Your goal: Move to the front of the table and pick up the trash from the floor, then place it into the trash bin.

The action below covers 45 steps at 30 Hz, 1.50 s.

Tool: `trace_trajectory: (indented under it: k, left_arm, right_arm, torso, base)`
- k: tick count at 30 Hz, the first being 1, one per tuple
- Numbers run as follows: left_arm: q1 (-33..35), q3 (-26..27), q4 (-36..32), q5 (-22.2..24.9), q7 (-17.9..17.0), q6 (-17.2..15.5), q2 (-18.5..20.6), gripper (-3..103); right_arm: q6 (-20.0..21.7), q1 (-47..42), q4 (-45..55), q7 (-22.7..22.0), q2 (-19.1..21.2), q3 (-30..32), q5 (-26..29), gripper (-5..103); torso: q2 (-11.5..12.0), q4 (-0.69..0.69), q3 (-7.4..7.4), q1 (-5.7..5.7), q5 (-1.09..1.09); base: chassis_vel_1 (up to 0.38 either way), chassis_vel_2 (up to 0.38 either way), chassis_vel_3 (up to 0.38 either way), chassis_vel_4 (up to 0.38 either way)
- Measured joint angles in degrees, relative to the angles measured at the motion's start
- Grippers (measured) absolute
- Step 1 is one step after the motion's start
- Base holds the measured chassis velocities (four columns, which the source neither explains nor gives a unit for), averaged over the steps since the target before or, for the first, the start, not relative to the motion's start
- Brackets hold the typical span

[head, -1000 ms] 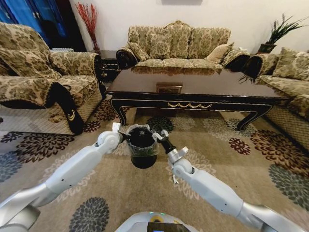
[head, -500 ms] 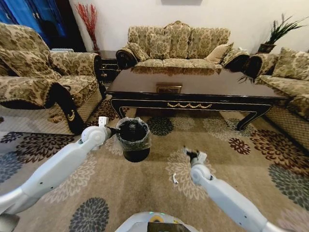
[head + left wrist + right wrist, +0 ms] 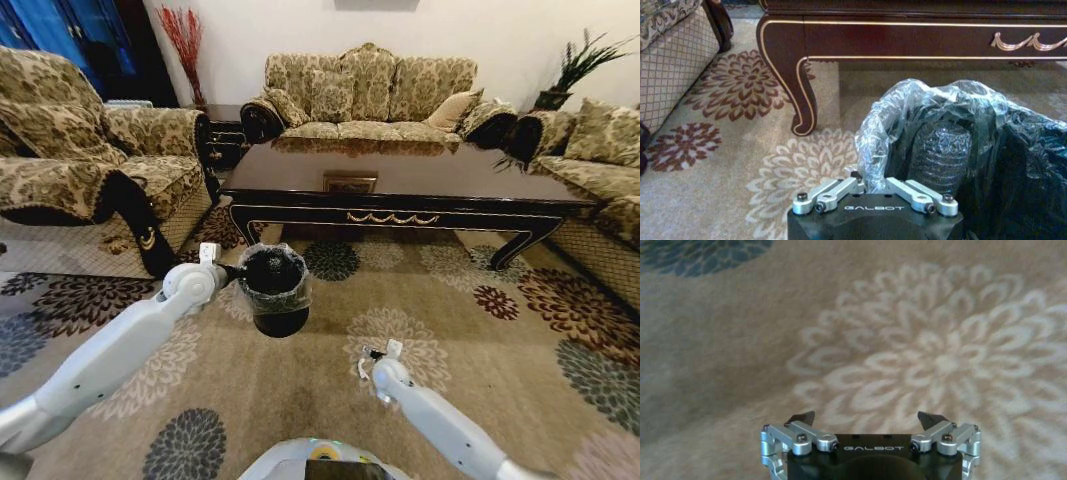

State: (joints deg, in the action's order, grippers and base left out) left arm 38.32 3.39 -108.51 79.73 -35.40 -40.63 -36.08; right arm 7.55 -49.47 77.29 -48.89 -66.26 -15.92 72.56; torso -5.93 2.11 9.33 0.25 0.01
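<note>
Black trash bin (image 3: 275, 290), lined with clear plastic, hangs before the worktop (image 3: 400, 180), its rim clamped in the left end effector (image 3: 232, 271). Right end effector (image 3: 866, 416) hovers over carpet (image 3: 773, 330), fingers apart.

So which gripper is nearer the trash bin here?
Left. The left gripper is clamped on the rim of the trash bin, holding it above the carpet. The right gripper is open, low over the carpet, off to the bin's right.
</note>
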Motion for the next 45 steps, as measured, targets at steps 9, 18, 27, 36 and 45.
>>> trace_trajectory:
  k: [9, 18, 27, 36, 45]
  left_arm:
    - [-0.4, -0.4, 0.8, -0.2, -0.1, 0.0, -0.4, 4]
    - [-0.6, -0.8, 1.7, -0.3, 0.0, 0.0, -0.8, 4]
    - [-0.8, -1.0, 2.7, -0.7, 0.7, 0.0, -0.9, 4]
    - [-0.9, -1.0, 3.3, -1.3, 1.3, 0.1, -0.9, 4]
    - [-0.9, -1.2, 3.4, -1.4, 1.3, 0.2, -1.1, 4]
  right_arm:
    - [-0.4, -0.7, -3.9, 0.4, -2.6, -2.2, -2.8, 100]
    - [-0.7, -1.2, -6.1, 1.1, -3.0, -1.5, -3.0, 99]
    - [-0.9, -1.4, -7.7, 1.7, -3.8, -1.7, -3.9, 68]
    - [-1.1, -2.0, -6.0, 1.7, -2.4, -2.2, -4.4, 34]
    - [-1.8, -3.1, -3.8, 2.0, -0.7, -2.0, -5.7, 3]
  torso:
    - [0.0, -0.01, 0.0, 0.0, -0.02]
    - [0.0, -0.01, 0.0, 0.0, -0.01]
    - [0.0, -0.02, 0.0, 0.0, -0.03]
    - [0.0, 0.0, 0.0, 0.0, 0.03]
    - [0.0, 0.0, 0.0, 0.0, 0.0]
  base:
    - [0.0, 0.0, 0.0, 0.0]
    - [0.0, 0.0, 0.0, 0.0]
    - [0.0, 0.0, 0.0, 0.0]
    - [0.0, 0.0, 0.0, 0.0]
    - [0.0, 0.0, 0.0, 0.0]
